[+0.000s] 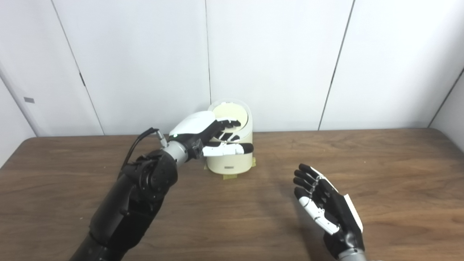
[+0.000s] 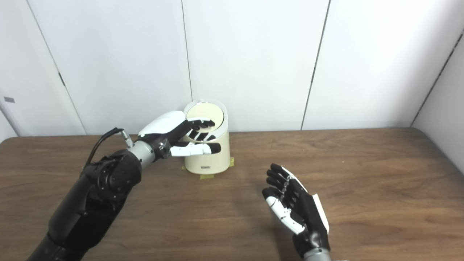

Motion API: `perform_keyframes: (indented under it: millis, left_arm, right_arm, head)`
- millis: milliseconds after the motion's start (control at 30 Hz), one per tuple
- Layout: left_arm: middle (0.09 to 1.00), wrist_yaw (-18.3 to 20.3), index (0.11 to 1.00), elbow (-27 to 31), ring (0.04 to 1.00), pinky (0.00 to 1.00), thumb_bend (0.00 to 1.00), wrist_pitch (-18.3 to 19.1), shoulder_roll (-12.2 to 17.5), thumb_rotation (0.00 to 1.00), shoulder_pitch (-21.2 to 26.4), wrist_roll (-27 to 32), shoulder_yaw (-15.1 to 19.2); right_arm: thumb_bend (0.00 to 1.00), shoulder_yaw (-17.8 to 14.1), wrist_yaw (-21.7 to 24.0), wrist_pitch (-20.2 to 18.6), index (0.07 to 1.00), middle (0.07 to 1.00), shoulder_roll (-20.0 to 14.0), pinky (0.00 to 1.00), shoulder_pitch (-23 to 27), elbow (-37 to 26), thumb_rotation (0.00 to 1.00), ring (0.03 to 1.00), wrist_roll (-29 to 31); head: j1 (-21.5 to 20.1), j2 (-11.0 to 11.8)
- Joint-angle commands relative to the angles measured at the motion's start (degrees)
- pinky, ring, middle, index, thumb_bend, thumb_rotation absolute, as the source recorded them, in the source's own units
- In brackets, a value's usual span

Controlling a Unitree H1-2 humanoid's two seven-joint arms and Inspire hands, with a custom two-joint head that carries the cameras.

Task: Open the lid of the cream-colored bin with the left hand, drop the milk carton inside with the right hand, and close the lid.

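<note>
Centre frame: left hand spread, reaching across bin over closed lid. Lower right: right hand spread, empty, above counter.

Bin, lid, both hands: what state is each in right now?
Bin: upright on the table, taped at its base.
Lid: closed.
Left hand: at the bin's mouth, fingers spread, holding nothing.
Right hand: open, palm facing left, empty.
Milk carton: not visible.
</note>
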State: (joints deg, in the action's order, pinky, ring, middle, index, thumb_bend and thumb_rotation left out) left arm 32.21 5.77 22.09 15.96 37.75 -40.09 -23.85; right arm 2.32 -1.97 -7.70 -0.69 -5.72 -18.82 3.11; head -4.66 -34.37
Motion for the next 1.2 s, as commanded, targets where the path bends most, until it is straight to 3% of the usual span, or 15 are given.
perform_keyframes:
  millis: [0, 533, 767, 1167]
  left_arm:
    - [0.881, 1.00, 0.893, -1.87, 0.870, 0.99, 0.96, 0.02, -0.49, 1.00, 0.66, 0.96, -0.81]
    - [0.850, 4.38, 0.853, -2.45, 0.852, 0.93, 0.98, 2.98, 0.50, 1.00, 2.69, -2.30, -4.66]
    - [0.832, 7.09, 0.815, -1.97, 0.831, 0.90, 1.00, 3.82, 1.19, 1.00, 3.78, -13.46, -10.64]
    - [0.800, 10.70, 0.769, -3.02, 0.800, 0.87, 1.00, 3.47, -0.91, 0.98, 2.77, -18.72, -10.66]
  right_arm:
    - [0.22, 0.12, 0.15, 1.48, 0.806, 0.811, 1.12, 0.78, -0.41, -1.61, 0.36, 0.812, -0.24]
    - [0.22, 0.76, -0.21, 0.32, 0.802, 0.809, 1.47, 0.77, -0.73, -2.95, 0.38, 0.810, -1.65]
    - [0.22, 1.37, 0.01, -0.28, 0.809, 0.813, 1.34, 0.78, -0.68, -3.35, 0.40, 0.819, -2.21]
    - [0.22, 1.72, -0.37, -1.45, 0.800, 0.800, 1.94, 0.78, -0.66, -3.96, 0.36, 0.810, -2.51]
  head:
    - [-0.14, -0.04]
    - [-0.44, -0.65]
    - [-0.73, -0.65]
    - [-0.91, -0.63]
